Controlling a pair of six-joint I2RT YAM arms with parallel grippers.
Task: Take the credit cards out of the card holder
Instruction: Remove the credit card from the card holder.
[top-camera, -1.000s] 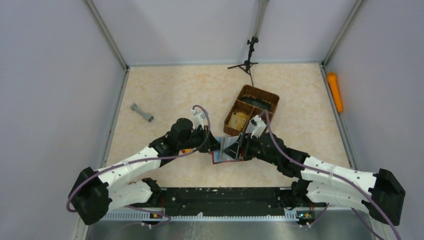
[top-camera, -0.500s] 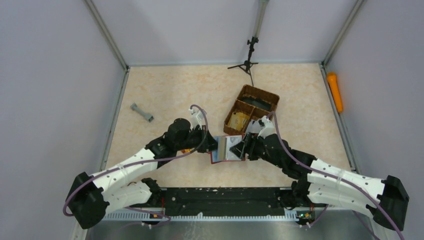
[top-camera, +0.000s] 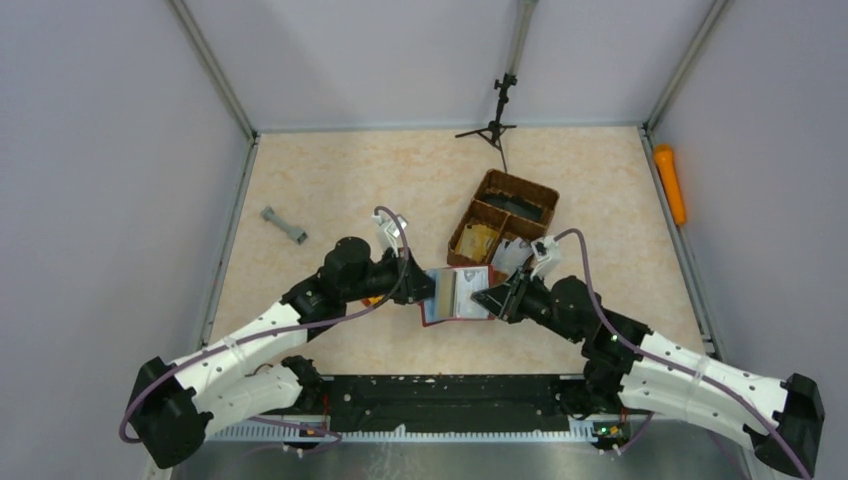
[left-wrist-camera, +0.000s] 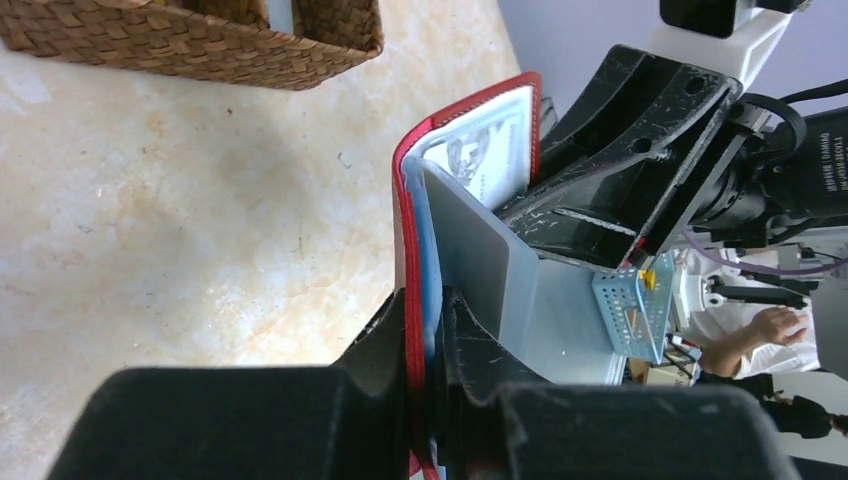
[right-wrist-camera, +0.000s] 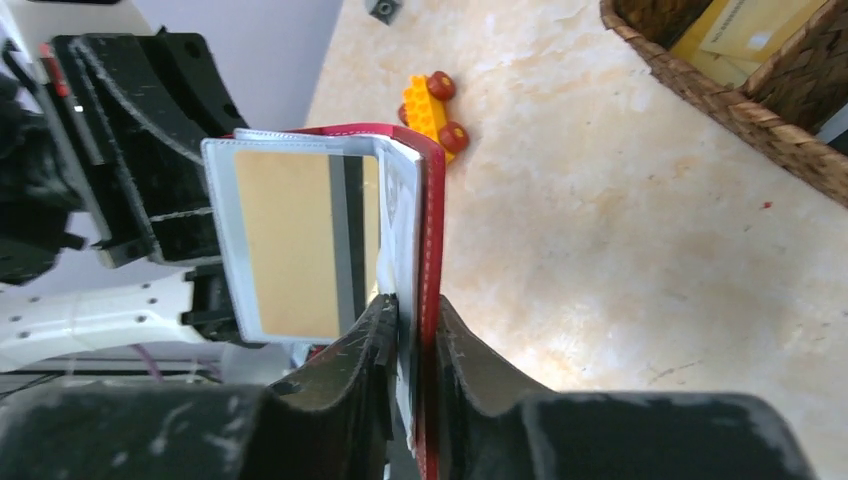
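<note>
Just near-side of the wicker basket (top-camera: 523, 181), the card holder (top-camera: 457, 293) is spread open, left gripper (left-wrist-camera: 425, 310) pinching one cover, right gripper (right-wrist-camera: 410, 320) the other, and a tan-gold credit card (right-wrist-camera: 290, 245) stands sleeved between both jaws.

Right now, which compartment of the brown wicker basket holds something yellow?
The near-left compartment, closest to the dark red card holder; the far one looks dark, the near-right pale.
</note>
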